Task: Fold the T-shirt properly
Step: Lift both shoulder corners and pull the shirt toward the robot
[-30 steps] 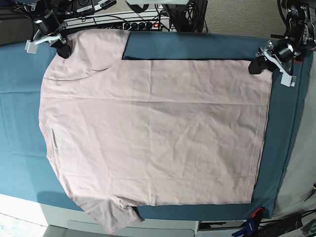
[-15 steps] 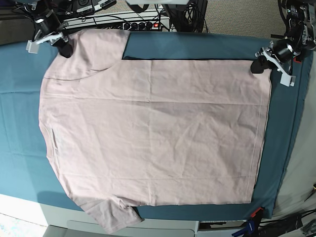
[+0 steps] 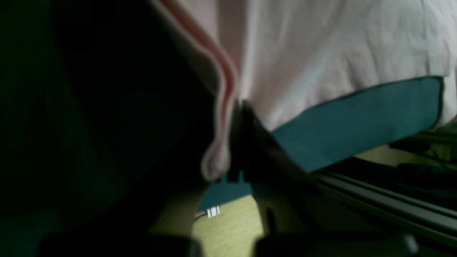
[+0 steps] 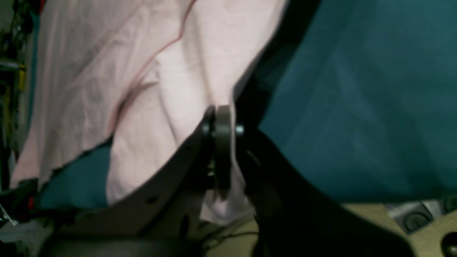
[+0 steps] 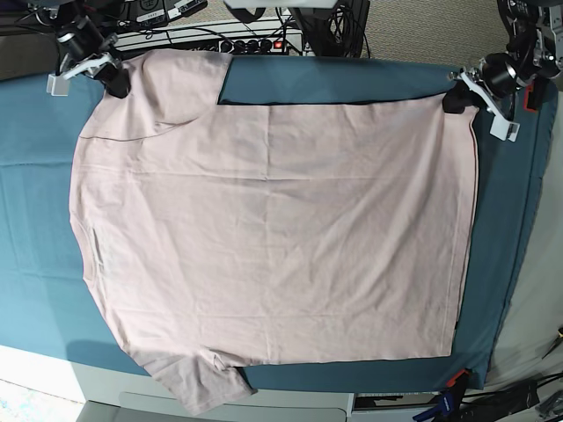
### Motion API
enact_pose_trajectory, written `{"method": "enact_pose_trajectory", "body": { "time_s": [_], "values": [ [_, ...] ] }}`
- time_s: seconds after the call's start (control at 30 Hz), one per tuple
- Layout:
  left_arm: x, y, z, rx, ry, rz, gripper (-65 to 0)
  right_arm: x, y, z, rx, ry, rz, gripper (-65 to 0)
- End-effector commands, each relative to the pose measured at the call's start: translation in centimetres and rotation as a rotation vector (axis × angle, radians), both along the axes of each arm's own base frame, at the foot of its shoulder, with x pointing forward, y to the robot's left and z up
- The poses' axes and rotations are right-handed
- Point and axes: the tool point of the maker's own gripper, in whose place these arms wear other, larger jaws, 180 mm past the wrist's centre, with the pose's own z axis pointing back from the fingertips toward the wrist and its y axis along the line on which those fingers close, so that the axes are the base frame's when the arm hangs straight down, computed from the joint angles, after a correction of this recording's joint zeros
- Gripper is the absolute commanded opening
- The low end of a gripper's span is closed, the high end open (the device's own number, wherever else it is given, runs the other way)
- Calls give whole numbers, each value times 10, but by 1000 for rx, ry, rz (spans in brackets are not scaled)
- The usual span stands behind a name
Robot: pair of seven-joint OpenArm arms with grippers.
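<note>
The pale pink T-shirt (image 5: 273, 229) lies spread flat, plain side up, on the teal table cloth (image 5: 35, 193). My left gripper (image 5: 457, 98), at the far right corner, is shut on the shirt's hem corner. In the left wrist view the fabric edge (image 3: 221, 107) is pinched between the dark jaws of that gripper (image 3: 235, 150). My right gripper (image 5: 114, 83), at the far left, is shut on the far sleeve. The right wrist view shows the right gripper (image 4: 221, 142) clamped on pink cloth (image 4: 171, 89). The near sleeve (image 5: 198, 382) hangs over the front edge.
A power strip and cables (image 5: 255, 40) run behind the table's far edge. The white table front (image 5: 53, 369) shows at lower left. A red and blue clamp (image 5: 450, 387) sits at the near right corner. Teal cloth (image 5: 506, 229) lies bare to the right of the shirt.
My left gripper has shut on the hem corner and drawn it up and toward the far edge, pulling that side taut. The right gripper rose slightly with the sleeve.
</note>
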Motion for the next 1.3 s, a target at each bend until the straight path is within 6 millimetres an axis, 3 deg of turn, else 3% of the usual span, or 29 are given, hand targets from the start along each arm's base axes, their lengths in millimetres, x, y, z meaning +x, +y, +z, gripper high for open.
{"method": "enact_pose_trajectory", "body": {
  "time_s": [0.0, 0.3, 0.63, 1.03, 1.27],
  "values": [
    [-8, 5, -3, 37, 34, -23, -650, -17, -6, -10, -40, 94, 23, -650],
    [-11, 6, -5, 47, 44, -28, -650, -35, -17, -8, -57, 151, 43, -650],
    [-30, 3, -6, 68, 75, -54, -650, -59, -43, 12, -59, 149, -12, -650],
    [-60, -20, 16, 137, 67, -158, -650, -69, -32, 14, -7, 160, 23, -650],
    [-81, -26, 18, 153, 96, -184, -650, -83, -33, 14, -3, 193, 19, -650]
  ]
}}
